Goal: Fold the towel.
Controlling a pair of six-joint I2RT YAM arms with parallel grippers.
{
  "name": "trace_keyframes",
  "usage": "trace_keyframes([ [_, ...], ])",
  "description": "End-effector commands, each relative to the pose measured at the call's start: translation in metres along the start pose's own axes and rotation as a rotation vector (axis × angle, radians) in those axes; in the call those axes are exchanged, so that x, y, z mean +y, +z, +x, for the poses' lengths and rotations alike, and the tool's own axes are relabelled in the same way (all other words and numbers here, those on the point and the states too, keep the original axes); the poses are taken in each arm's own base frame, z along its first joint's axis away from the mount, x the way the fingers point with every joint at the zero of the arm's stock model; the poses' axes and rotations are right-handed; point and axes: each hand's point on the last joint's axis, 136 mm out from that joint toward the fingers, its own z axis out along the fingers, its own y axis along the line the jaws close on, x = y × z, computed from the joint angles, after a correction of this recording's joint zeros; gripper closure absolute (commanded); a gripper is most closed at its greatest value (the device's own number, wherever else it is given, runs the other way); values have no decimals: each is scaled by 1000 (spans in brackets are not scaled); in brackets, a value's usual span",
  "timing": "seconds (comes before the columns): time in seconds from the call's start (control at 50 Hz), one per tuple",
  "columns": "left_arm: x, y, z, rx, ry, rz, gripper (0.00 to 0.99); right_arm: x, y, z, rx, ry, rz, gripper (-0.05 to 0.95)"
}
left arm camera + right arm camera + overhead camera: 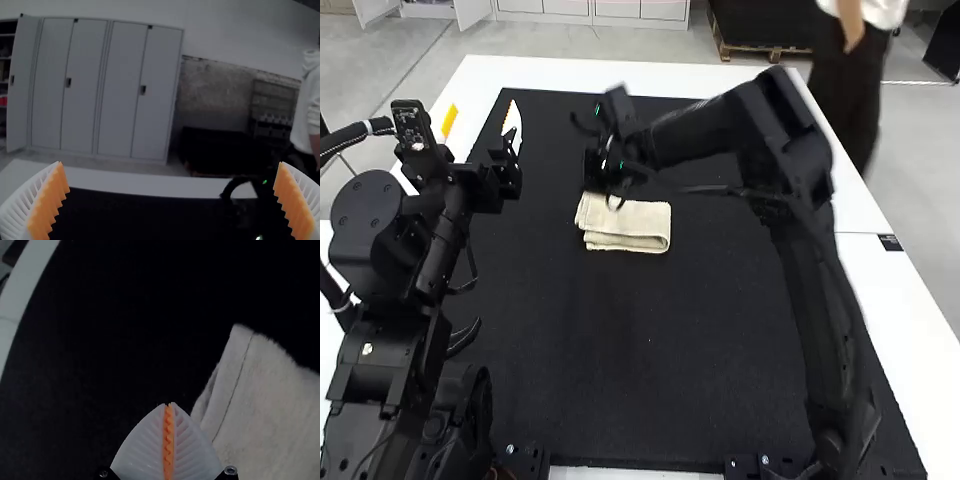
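1 black mat (620,350) spread over a white table (890,300)

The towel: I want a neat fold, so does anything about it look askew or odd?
Yes, slightly. The towel lies folded, but its layers do not line up at the end toward the high view's left: one juts out past another, so the fold looks uneven there.

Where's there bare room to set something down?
The broad stretch of mat on the robot's side of the towel, between left arm and right arm. Crowded: the towel's far edge, by the right gripper.
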Motion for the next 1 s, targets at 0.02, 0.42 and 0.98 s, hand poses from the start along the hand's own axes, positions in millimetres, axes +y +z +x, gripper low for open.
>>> trace_keyframes([
  [0.02, -2, -2, -10, -36, 9, 4, 30, -14, -99, -128, -291, 13, 23, 903],
  [0.42, 3, -4, -27, -98, 24, -31, 30, -124, -349, -198, -664, 9, 281, 903],
  [0.98, 25, -2, -17, -165, 113, -139, 31, -185, -501, 5, -1139, -172, 626, 903],
])
